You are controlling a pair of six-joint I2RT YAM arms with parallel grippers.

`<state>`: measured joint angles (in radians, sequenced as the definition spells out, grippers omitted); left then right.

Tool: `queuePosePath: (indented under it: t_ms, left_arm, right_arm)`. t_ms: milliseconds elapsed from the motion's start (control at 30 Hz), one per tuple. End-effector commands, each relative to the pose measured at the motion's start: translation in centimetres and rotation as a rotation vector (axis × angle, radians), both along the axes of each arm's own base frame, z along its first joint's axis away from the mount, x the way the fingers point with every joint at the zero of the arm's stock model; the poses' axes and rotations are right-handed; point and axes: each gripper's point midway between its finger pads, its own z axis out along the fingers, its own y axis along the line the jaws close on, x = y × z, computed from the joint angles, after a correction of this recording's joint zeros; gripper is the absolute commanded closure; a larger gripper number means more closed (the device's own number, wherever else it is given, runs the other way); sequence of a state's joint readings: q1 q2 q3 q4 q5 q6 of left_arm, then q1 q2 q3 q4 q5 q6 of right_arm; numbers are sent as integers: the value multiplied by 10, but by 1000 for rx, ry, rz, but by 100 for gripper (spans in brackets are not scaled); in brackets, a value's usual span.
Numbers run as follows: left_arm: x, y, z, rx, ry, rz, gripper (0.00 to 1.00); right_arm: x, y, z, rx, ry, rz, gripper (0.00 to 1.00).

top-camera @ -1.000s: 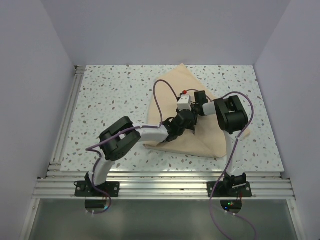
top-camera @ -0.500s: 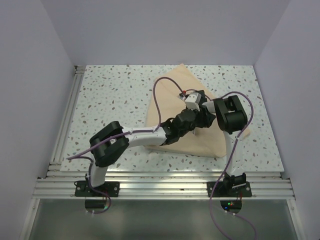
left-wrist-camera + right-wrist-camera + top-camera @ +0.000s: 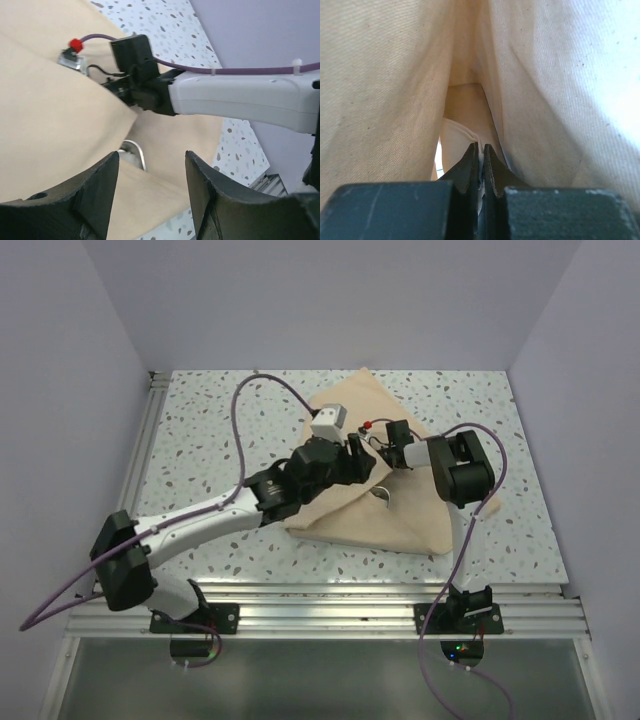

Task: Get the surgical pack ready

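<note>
The tan cloth (image 3: pixel 405 520) lies partly folded on the speckled table, right of centre. A curved bit of the steel tray's rim (image 3: pixel 383 497) shows from under a fold and also appears in the left wrist view (image 3: pixel 136 150). My left gripper (image 3: pixel 358 455) is open and empty, hovering over the cloth (image 3: pixel 50 125) with the rim below its jaws (image 3: pixel 151 156). My right gripper (image 3: pixel 378 443) is shut on a cloth edge (image 3: pixel 465 135), its fingertips (image 3: pixel 480 146) pinching the hem among raised folds (image 3: pixel 385 75). Sachets and instruments are hidden.
Aluminium rails run along the table's left side (image 3: pixel 135 480) and near edge (image 3: pixel 330 605). Walls close in the back and both sides. The right arm's white link (image 3: pixel 240 97) and purple cable cross just beyond my left gripper.
My left arm has stretched out, and its gripper has moved from the near middle of the cloth up and toward the far left. The tray rim now shows. The right gripper has stayed in place.
</note>
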<state>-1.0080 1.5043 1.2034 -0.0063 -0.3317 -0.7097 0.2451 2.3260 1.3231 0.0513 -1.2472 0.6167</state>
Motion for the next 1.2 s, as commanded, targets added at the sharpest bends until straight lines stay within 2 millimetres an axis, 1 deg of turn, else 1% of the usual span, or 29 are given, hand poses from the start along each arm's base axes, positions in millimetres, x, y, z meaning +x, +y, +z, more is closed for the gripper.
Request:
queuePosePath:
  t_ms: [0,33,67,100,133,167,200,233,267,300,333,367,567,633,700,733,767,833,867,933,967,1100,1167]
  left_arm:
    - [-9,69,-30,122,101,34,41]
    - [0,92,-36,130,125,73,41]
    - [-5,109,-43,136,141,88,41]
    - [-4,122,-50,153,154,112,41]
    - [0,143,-61,182,185,161,42]
    - [-4,157,-76,203,208,183,42]
    - [-6,165,-84,204,229,193,43]
    - [-3,174,-91,194,239,214,43]
    - [-9,182,-108,203,266,214,43]
    - [-14,182,-114,189,277,194,44]
    - [-13,183,-117,173,274,193,45]
    - [-19,188,-128,181,291,191,45]
    - [-31,185,-147,186,308,110,46]
    - [-34,183,-150,171,315,96,48]
    - [-39,182,-157,164,330,81,49]
    - [-39,180,-156,153,322,76,49]
    - [-40,180,-162,159,331,71,49]
    - [-42,175,-164,146,339,42,51]
    - [-44,174,-171,152,357,34,51]
    - [-43,172,-176,151,370,34,53]
    - [-44,173,-183,161,386,36,53]
    - [-44,170,-192,169,407,34,57]
    - [-45,171,-195,179,411,40,57]
  right_arm:
    - [-16,-4,-70,-165,41,-22,100]
    - [-17,-4,-71,-165,43,-21,100]
    - [-17,-4,-71,-164,45,-21,100]
    - [-16,-4,-70,-161,44,-19,100]
    - [-16,-5,-70,-162,41,-21,100]
    - [-15,-5,-70,-163,39,-22,100]
    - [-15,-5,-69,-163,37,-22,100]
    - [-15,-5,-68,-161,36,-21,100]
    - [-14,-4,-68,-161,33,-22,100]
    - [-14,-4,-68,-160,32,-21,100]
    - [-17,-5,-68,-165,46,-17,100]
    - [-18,-5,-68,-166,51,-18,100]
    - [-20,-6,-68,-171,46,-12,100]
    - [-20,-6,-68,-170,47,-11,100]
    - [-20,-7,-68,-171,44,-11,100]
    - [-20,-7,-69,-172,47,-13,100]
    - [-20,-7,-70,-174,48,-13,100]
    - [-20,-7,-70,-172,47,-13,100]
    - [-20,-7,-70,-172,48,-13,100]
    - [-20,-7,-69,-172,45,-13,100]
    - [-19,-8,-68,-171,44,-14,100]
    - [-17,-8,-66,-170,41,-18,100]
    - [-16,-7,-65,-169,41,-18,100]
